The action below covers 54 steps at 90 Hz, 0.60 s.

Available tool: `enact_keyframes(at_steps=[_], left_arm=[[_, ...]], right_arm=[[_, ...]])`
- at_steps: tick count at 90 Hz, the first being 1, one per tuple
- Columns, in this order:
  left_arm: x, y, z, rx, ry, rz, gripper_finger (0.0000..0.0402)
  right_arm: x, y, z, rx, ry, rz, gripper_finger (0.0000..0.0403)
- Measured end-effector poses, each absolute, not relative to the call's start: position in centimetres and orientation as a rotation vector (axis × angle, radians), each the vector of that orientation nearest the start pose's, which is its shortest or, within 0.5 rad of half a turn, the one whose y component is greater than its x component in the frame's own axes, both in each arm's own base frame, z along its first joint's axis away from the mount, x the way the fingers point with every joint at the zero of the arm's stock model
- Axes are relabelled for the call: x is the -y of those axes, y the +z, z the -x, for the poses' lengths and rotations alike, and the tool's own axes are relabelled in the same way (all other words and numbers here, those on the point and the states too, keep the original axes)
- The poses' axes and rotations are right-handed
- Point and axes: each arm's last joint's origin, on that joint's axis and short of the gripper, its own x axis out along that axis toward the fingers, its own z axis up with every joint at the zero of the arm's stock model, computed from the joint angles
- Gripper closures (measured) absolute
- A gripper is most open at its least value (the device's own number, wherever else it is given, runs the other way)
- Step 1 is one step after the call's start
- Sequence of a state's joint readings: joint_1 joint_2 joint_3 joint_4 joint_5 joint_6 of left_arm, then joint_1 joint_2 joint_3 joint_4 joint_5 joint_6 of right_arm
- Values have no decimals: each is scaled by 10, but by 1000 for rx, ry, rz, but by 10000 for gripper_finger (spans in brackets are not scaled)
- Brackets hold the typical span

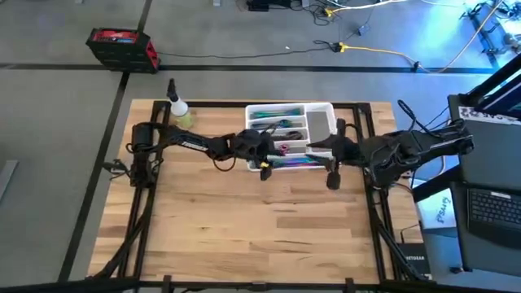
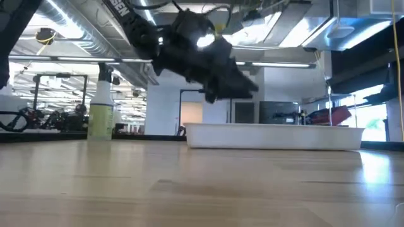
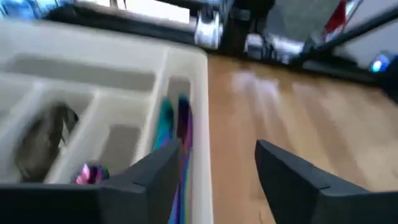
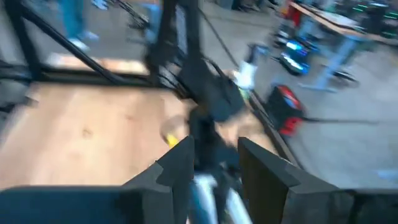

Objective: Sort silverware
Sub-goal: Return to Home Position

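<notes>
Near table (image 1: pixel 244 220) open; tray (image 1: pixel 332 114), bottle (image 1: pixel 177 110) block far edge.

From here the slim iridescent teal, purple and pink metal silverware (image 1: pixel 286 161) lies flat in the white compartmented plastic tray (image 1: pixel 319 122), a teal-and-purple bundle (image 3: pixel 177 124) lengthwise in the long edge slot, a darker spoon (image 3: pixel 46 134) and a pink piece (image 3: pixel 92 173) in neighbouring compartments

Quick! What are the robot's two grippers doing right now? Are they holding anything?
Left gripper: open, holding nothing, at the edge of the white tray.
Right gripper: open, holding nothing.
</notes>
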State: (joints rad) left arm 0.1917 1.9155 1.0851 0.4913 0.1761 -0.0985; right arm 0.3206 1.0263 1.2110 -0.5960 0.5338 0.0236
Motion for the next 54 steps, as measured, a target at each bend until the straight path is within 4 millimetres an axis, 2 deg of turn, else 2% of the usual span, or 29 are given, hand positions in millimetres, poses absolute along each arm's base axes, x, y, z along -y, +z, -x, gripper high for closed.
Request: enact_keyframes(at_steps=[8,16,31,39,54], left_arm=[[-76,193,-400,-295,39,142,209],[-76,208,-395,-245,31,73,213],[-73,235,-369,-72,12,9,224],[-74,237,-351,-18,10,28,229],[-71,220,-311,-60,22,58,235]], right_arm=[[-46,392,-191,-403,-283,133,294],[-46,391,-190,-416,-270,113,294],[-48,377,-195,-426,-264,128,294],[-50,358,-200,-427,-263,130,295],[-50,319,-199,-389,-247,124,295]])
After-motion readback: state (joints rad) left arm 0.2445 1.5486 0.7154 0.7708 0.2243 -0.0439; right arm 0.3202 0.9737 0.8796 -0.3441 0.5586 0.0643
